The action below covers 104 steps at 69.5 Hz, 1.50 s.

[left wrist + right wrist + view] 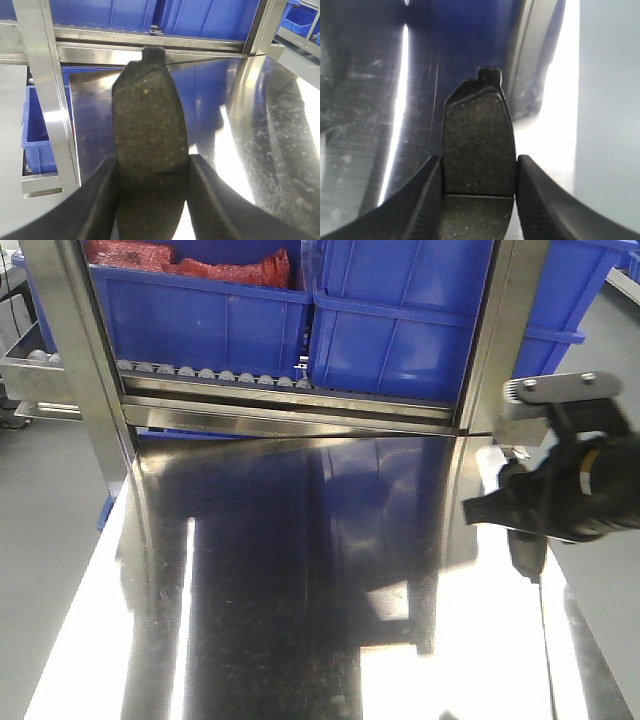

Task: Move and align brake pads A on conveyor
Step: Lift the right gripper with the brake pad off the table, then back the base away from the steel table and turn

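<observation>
The left gripper (152, 172) was clamped on a flat, dark grey, speckled oblong brake pad (147, 115), fingers on its two long edges, tabbed end pointing away from the wrist. The right gripper (479, 167) was likewise clenched on a second dark grey brake pad (477, 130), thin groove showing across it btwn the fingers. Both pads were over the shiny reflective steel tabletop (300, 600); not touching it. The conveyor was partly in view. Blue plastic bins (200, 320) sat behind. Judgement: pads looked stiff, dense, prob heavy for size; gritty face shouldn't slip, but edges may chip, so lay flat, no dropping. Edge grip near the middle groove seemed the best-balanced hold
</observation>
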Available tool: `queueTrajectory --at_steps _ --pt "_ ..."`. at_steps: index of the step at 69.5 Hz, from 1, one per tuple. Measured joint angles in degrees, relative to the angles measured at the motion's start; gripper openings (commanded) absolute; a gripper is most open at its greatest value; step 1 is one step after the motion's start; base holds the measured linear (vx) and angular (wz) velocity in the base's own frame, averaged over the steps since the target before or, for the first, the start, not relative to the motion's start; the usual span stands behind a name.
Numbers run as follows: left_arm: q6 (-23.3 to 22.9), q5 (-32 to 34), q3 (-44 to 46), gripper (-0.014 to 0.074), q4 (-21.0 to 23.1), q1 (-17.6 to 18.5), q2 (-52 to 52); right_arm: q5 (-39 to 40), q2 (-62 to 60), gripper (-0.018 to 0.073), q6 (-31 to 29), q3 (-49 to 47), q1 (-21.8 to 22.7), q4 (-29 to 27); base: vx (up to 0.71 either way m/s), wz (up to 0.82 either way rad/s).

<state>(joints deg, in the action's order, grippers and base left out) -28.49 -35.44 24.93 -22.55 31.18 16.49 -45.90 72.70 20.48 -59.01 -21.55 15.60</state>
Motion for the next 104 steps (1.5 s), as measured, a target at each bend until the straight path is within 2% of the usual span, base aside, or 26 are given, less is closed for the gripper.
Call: queueTrajectory --at_steps 17,39,57,69,104 --pt "0.0 0.0 0.0 -0.0006 0.0 0.0 0.0 3.21 -16.61 -0.0004 -3.3 8.9 0.0 0.84 0.0 0.0" --pt "0.0 0.0 0.0 -0.0006 0.0 0.0 0.0 11.15 -37.57 -0.0004 -3.93 23.0 0.0 0.84 0.0 0.0" --pt "0.0 0.0 0.0 -0.0006 0.0 0.0 0.0 16.61 -51.16 -0.0004 -3.97 30.95 0.0 0.84 0.0 0.0" --pt "0.0 0.0 0.0 -0.0006 0.0 0.0 0.0 17.43 -54.6 -0.0004 -4.06 31.68 0.0 0.9 0.0 0.0" --pt "0.0 0.0 0.0 -0.0006 0.0 0.0 0.0 17.64 -54.61 -0.0004 -4.1 31.68 0.0 0.96 0.0 0.0"
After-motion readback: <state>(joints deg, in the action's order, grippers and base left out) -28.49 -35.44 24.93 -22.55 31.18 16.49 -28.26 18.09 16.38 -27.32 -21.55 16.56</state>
